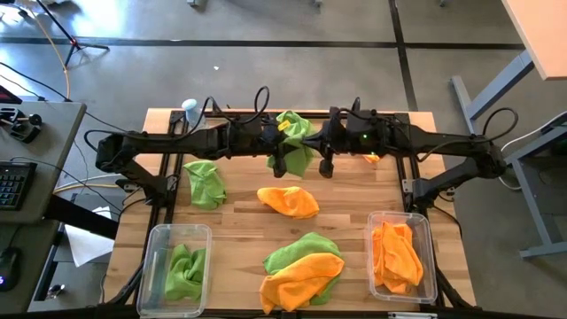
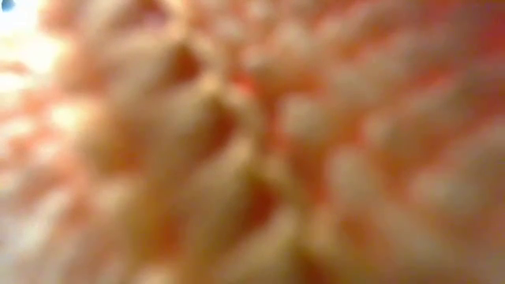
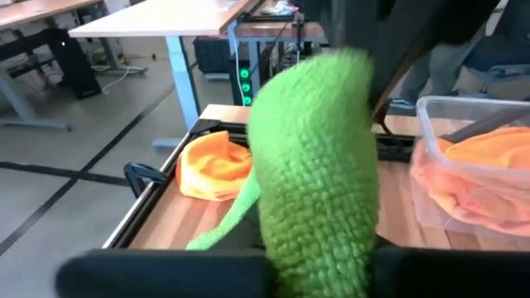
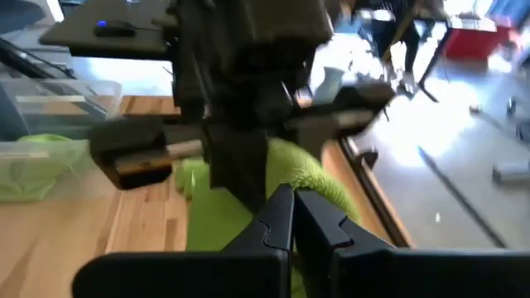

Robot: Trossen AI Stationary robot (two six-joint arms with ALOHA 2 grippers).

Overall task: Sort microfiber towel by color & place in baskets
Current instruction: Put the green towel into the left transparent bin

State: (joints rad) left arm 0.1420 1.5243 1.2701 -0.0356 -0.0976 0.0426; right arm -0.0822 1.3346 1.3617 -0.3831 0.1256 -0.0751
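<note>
No text, label, brand, number or sign can be read anywhere in these pictures. The keyboard [image 1: 11,184] at the left edge of the high view shows keys, but their markings are too small to make out.

Towels and bins on the tabletop
Two clear plastic bins [image 1: 180,232] [image 1: 425,221] sat at the tabletop's [image 1: 239,232] front corners, each holding towels; loose fuzzy towels [image 1: 288,201] lay between them.
</note>
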